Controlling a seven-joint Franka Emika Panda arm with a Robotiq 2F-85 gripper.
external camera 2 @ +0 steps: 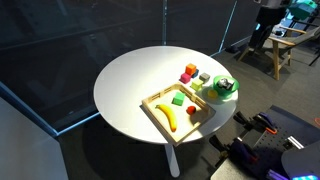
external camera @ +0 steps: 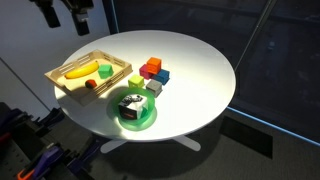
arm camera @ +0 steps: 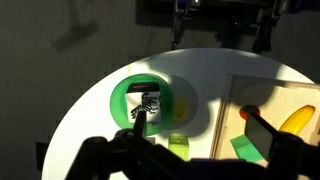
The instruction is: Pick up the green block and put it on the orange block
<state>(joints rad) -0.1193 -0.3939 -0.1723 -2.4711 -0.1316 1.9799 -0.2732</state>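
Observation:
The green block (external camera: 104, 70) lies in the wooden tray (external camera: 70, 90), beside the banana; it also shows in an exterior view (external camera 2: 178, 99) and in the wrist view (arm camera: 247, 150). The orange block (external camera: 154, 62) sits on other blocks in a small cluster of blocks, also seen in an exterior view (external camera 2: 191, 69); it is out of the wrist view. My gripper (arm camera: 195, 118) hangs high above the table, open and empty, its dark fingers framing the green plate and the tray edge. In an exterior view the gripper (external camera: 79, 18) is at the top left, far above the tray.
A banana (external camera: 82, 70) and a small red item (external camera: 92, 85) lie in the tray. A pink cube (external camera: 147, 72), blue cube (external camera: 162, 75), pale yellow-green block (external camera: 136, 82) and grey block (external camera: 154, 88) sit under or by the orange one. A green plate (external camera: 150, 118) holds a patterned cube.

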